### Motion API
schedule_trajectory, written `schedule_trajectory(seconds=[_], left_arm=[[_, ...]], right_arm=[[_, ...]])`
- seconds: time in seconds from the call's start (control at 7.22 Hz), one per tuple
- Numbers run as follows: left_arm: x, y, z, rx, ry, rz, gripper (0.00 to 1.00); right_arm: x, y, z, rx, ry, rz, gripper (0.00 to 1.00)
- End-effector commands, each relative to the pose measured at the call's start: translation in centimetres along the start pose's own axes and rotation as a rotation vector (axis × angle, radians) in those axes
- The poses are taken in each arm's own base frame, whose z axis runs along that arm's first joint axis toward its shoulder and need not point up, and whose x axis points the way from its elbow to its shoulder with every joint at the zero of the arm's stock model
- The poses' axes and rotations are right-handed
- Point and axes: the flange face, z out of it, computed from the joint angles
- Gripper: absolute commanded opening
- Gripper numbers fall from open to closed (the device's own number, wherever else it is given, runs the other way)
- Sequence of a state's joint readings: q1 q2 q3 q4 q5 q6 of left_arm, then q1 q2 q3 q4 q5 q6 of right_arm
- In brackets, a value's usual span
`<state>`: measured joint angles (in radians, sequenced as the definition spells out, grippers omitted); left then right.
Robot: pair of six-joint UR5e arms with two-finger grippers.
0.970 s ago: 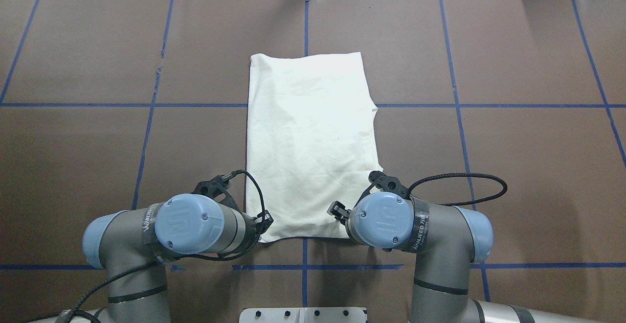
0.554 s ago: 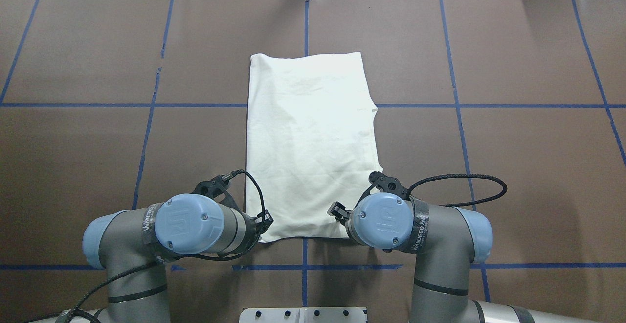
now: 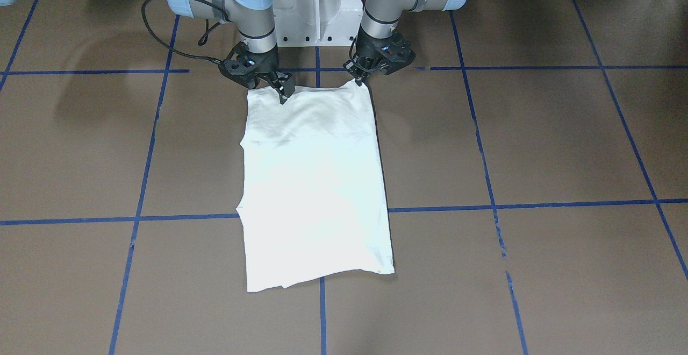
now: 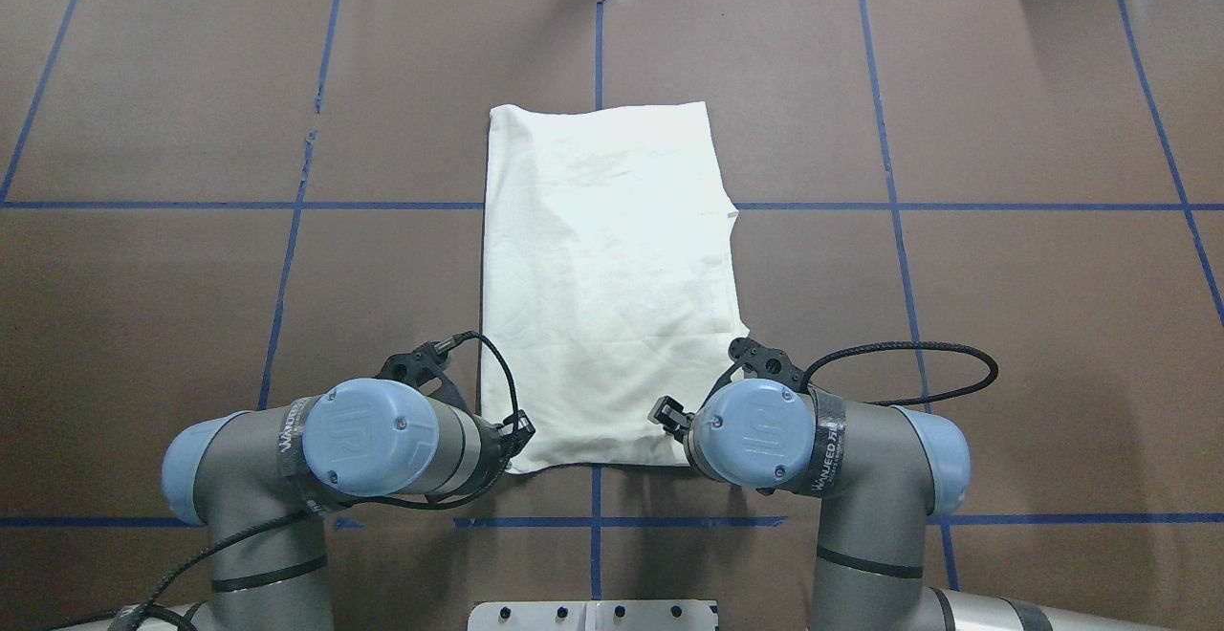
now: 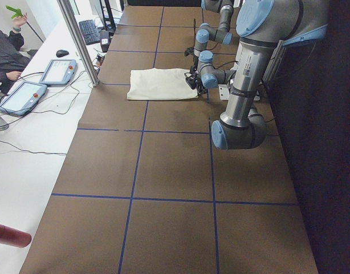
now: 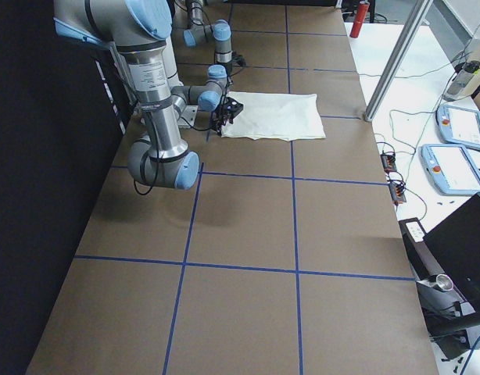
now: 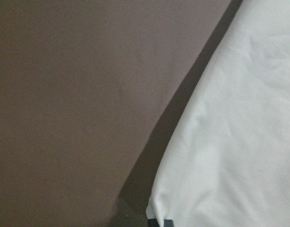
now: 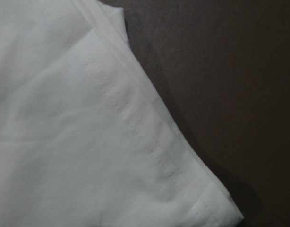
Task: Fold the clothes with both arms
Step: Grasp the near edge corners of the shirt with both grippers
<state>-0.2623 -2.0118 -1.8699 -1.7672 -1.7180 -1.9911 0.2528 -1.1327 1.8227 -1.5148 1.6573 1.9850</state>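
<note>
At the robot-side end of the table (image 3: 537,145), the front-facing view shows the shirt (image 3: 317,183) lying as a long, plain cream rectangle. The left gripper (image 3: 359,79) is at one near corner and the right gripper (image 3: 283,92) just inside the other, both tips down on the cloth. From overhead, the wrists hide the jaws, so I cannot tell whether either is clamped. The left wrist view shows the corner puckered against a dark fingertip (image 7: 166,221). The right wrist view shows only the layered, stitched hem (image 8: 149,146). I judge the step to be taking the near edge for a lengthwise fold. Each pinch should catch every layer, and both arms should rise together, level, carrying the edge straight toward the far end.
</note>
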Motion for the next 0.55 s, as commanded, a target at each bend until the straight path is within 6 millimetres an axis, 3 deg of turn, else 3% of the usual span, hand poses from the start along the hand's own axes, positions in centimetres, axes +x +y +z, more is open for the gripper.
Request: schedule_trajectory(seconds=[0.0, 0.28, 0.42], left_arm=[[-0.04, -0.02, 0.02, 0.0, -0.001, 0.0, 0.0], [-0.04, -0.02, 0.02, 0.0, -0.001, 0.0, 0.0], [-0.04, -0.02, 0.02, 0.0, -0.001, 0.0, 0.0]], right_arm=[[0.43, -0.23, 0.16, 0.003, 0.006, 0.001, 1.0], [0.1, 0.04, -0.1, -0.001, -0.001, -0.001, 0.99], [-0.06, 0.13, -0.28, -0.002, -0.005, 0.0, 0.91]])
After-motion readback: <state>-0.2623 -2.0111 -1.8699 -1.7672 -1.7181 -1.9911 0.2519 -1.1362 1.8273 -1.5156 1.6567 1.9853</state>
